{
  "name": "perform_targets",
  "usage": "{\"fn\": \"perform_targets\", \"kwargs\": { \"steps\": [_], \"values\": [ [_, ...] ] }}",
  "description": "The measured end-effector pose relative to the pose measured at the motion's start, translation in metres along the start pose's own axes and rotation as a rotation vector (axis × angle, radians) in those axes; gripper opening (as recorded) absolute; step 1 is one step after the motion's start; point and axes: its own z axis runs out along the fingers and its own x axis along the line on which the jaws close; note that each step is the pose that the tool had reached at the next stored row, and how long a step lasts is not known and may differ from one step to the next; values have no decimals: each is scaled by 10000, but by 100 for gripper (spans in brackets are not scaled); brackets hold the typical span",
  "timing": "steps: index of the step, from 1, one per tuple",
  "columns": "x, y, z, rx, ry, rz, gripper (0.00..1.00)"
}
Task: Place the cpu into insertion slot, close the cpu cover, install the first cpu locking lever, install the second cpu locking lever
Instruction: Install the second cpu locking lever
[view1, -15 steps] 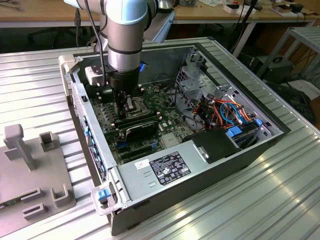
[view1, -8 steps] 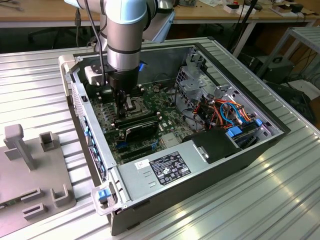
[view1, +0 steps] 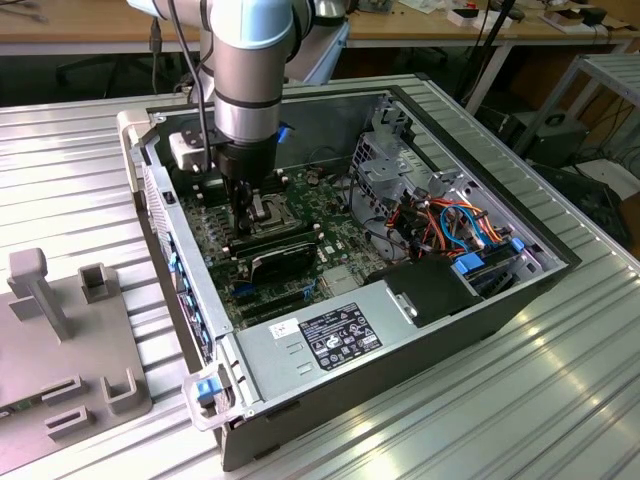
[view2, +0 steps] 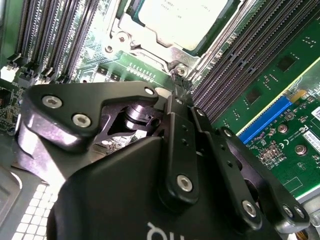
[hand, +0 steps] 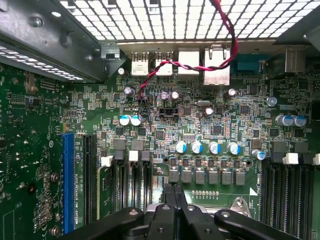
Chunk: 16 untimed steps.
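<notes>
Ribbed aluminium forms the table (view1: 560, 400), and on it lies an open black computer case (view1: 400, 340), with a grey fixture block (view1: 60, 340) off toward nine o'clock of the case in the exterior view. Inside the case, the green motherboard (view1: 225, 235) fills the floor. The grey-and-blue arm (view1: 245, 70) drops straight down over the board's middle. Its black tool (view2: 180, 95) has its fingers pressed together, tips meeting at a small metal lever end beside the socket corner; in the first wrist view the tool (hand: 175, 192) shows the same closed pair. Just past the tips, at about twelve o'clock in the second wrist view, the silvery cpu (view2: 180, 22) sits seated in the insertion slot (view2: 212, 42), with the cpu cover (view2: 150, 50) lying flat around it.
</notes>
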Motion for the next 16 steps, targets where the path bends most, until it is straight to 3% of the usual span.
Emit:
{"fn": "perform_targets", "kwargs": {
  "steps": [4,10,11,16],
  "values": [
    [46,2,10,2,1,1,11],
    [50,1,-14,10,-6,0,11],
    [50,-3,-43,31,-19,-2,11],
    [65,1,-214,8,-4,-1,11]
  ]
}}
